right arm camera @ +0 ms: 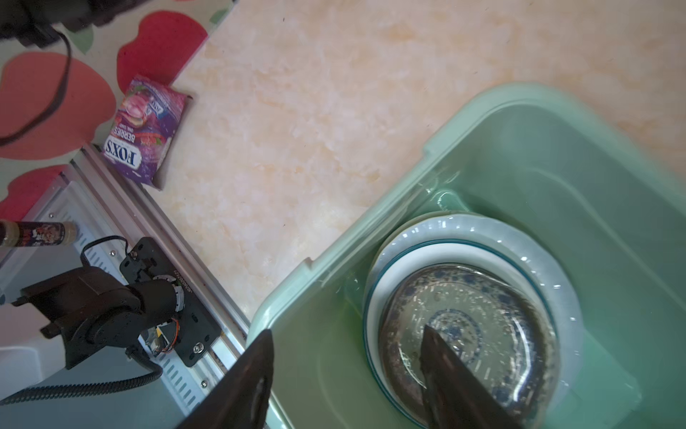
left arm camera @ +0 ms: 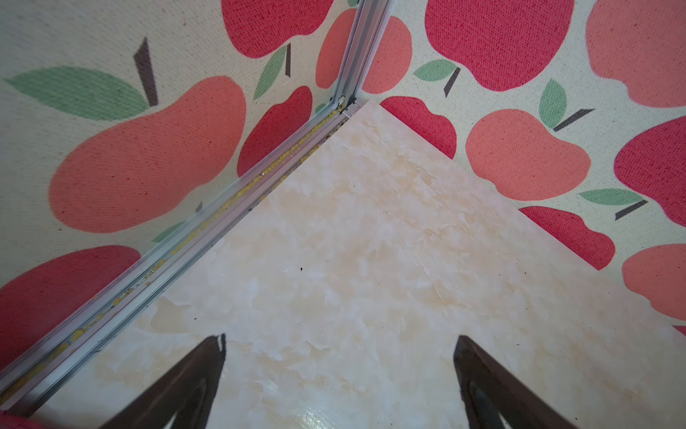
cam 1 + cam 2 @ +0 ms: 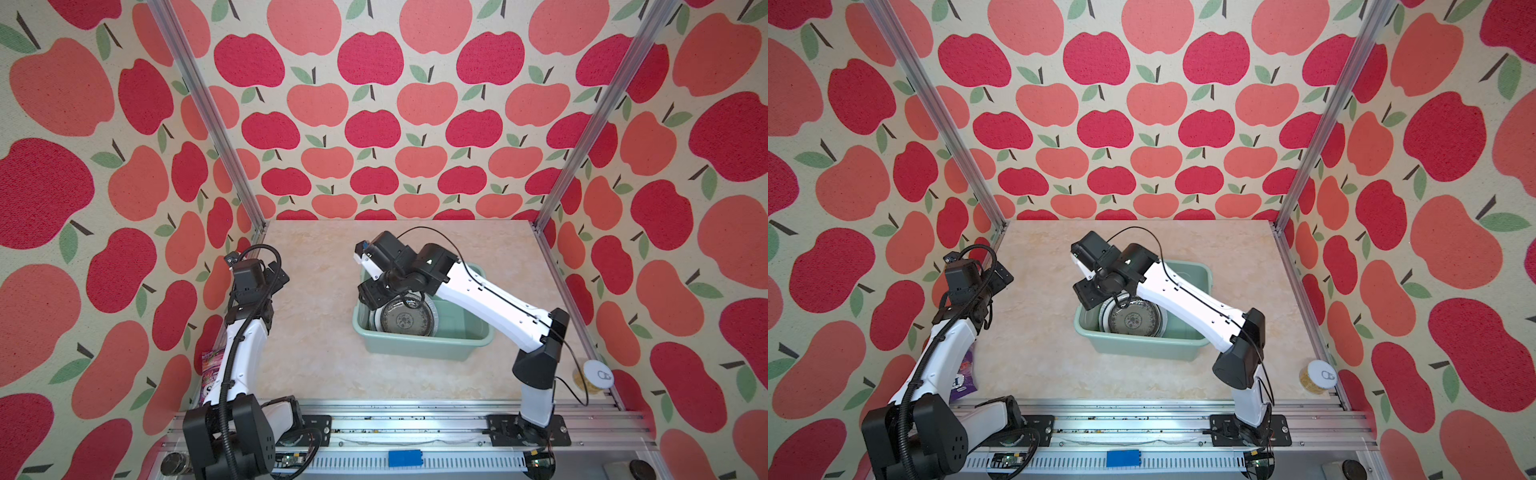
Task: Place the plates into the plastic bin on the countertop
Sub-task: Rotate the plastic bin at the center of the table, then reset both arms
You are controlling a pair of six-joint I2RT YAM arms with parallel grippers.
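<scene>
The pale mint-green plastic bin (image 3: 419, 347) (image 3: 1142, 347) (image 1: 334, 252) stands right of centre on the beige marbled countertop (image 3: 316, 340). Inside lies a stack of plates (image 3: 405, 318) (image 3: 1133, 318) (image 1: 467, 327). An amber translucent dish is on top with a blue pattern showing through, then a white plate with a dark rim line, then a wider pale one. My right gripper (image 1: 349, 334) (image 3: 370, 295) hangs open over the bin's left end, one finger above the amber dish, the other over the bin wall, holding nothing. My left gripper (image 2: 339, 338) (image 3: 276, 274) is open above bare countertop near the back left corner.
A purple candy bag (image 3: 212, 370) (image 1: 146, 130) leans at the left edge behind my left arm. A can with a white lid (image 3: 596, 376) (image 3: 1318, 376) sits at the front right corner. Aluminium rails (image 2: 222, 208) border the countertop, and apple-print walls close three sides.
</scene>
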